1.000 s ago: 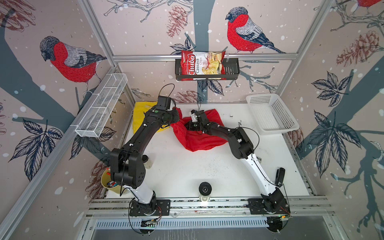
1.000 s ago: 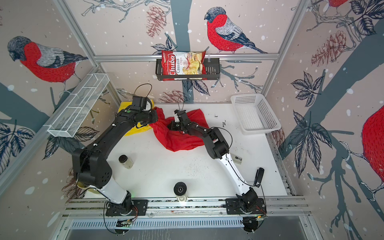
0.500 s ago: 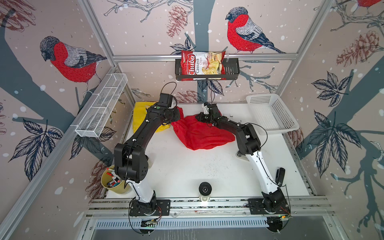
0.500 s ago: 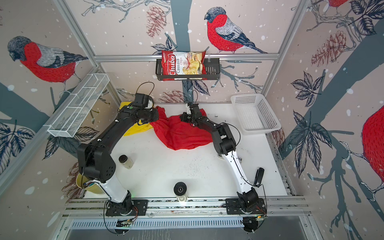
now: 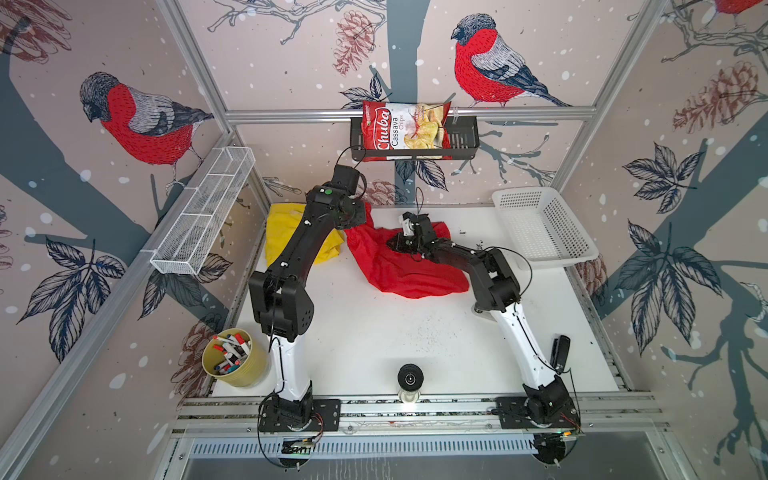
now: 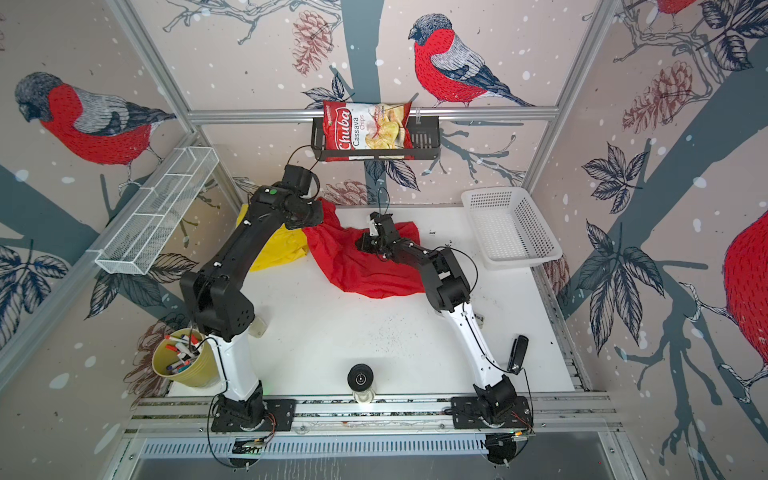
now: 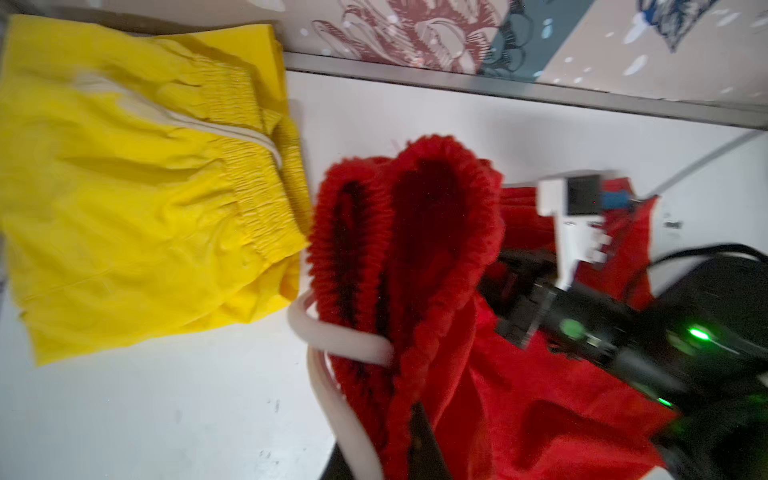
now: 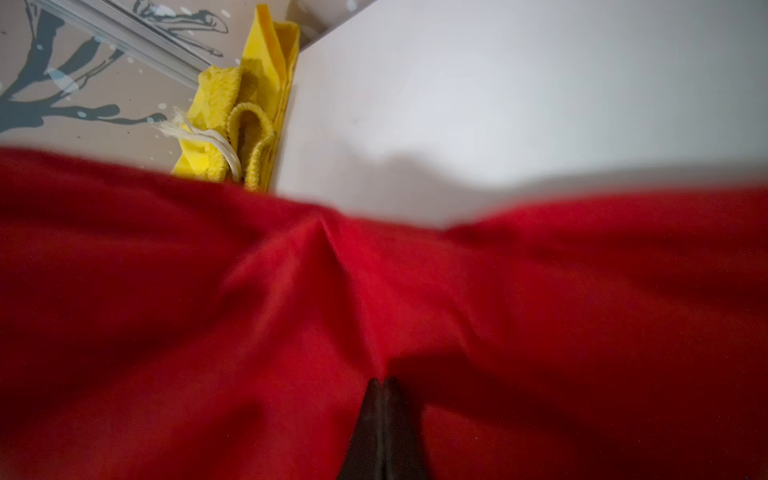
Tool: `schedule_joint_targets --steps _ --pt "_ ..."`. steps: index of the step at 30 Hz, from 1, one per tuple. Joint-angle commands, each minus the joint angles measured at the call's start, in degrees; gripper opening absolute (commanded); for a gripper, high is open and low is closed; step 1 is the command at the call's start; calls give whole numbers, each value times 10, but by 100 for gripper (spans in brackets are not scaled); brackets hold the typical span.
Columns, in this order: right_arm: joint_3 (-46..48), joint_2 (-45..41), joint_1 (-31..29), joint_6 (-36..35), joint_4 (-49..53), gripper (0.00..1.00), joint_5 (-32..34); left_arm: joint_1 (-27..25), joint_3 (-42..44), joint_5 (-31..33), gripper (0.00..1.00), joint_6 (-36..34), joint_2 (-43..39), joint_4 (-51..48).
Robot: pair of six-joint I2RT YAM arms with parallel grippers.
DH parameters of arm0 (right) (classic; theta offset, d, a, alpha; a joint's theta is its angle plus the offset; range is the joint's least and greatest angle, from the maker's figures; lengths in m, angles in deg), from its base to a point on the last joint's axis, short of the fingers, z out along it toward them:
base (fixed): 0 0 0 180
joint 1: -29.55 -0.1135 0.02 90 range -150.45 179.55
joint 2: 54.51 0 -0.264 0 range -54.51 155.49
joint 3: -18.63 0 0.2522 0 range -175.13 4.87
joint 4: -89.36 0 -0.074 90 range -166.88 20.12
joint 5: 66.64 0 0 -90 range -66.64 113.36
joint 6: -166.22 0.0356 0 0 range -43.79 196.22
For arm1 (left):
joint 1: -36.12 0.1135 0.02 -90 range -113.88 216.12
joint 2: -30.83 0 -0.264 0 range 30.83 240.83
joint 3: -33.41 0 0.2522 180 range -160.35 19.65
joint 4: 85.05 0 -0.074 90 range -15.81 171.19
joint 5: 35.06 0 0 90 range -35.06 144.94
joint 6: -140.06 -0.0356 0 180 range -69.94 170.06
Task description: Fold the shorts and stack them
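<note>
The red shorts lie rumpled on the far half of the white table, just beside the yellow shorts at their left. The left gripper meets the red cloth's raised far-left corner; the right gripper rests on its middle. A white basket stands apart at right.

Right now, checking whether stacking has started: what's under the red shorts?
Only white table shows around the red shorts; the yellow shorts lie beside them. Anything beneath the red cloth is covered.

Corner shorts lie just left of middle shorts, basket right.
</note>
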State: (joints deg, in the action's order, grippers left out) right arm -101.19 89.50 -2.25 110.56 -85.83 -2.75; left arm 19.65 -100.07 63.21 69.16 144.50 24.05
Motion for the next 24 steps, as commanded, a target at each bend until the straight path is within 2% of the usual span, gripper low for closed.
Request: schedule_joint_targets --steps 1,4,6,10,12,15,18,21,24 --pt "131 -131 15 -10 -85 3 10 0 -54 102 0 -9 29 -76" --pt "269 -226 25 -6 -130 4 23 0 -100 112 0 -9 57 -91" --pt "345 -272 23 -5 -157 5 22 0 -121 83 0 -5 71 -96" --pt "423 -301 -11 -8 -186 5 -22 -4 -126 41 0 3 80 -85" --pt "446 -294 -36 -9 -219 7 -48 -8 -127 45 0 5 81 -85" --pt "425 -243 -64 -12 -229 8 -104 -12 -130 49 0 7 79 -88" --pt "410 -196 -77 11 -220 5 -112 -18 -143 58 0 9 82 -95" --pt "446 -180 -81 47 -261 4 -115 -33 -167 73 0 6 93 -104" --pt "465 -177 -86 41 -254 3 -110 -50 -208 81 0 7 119 -119"
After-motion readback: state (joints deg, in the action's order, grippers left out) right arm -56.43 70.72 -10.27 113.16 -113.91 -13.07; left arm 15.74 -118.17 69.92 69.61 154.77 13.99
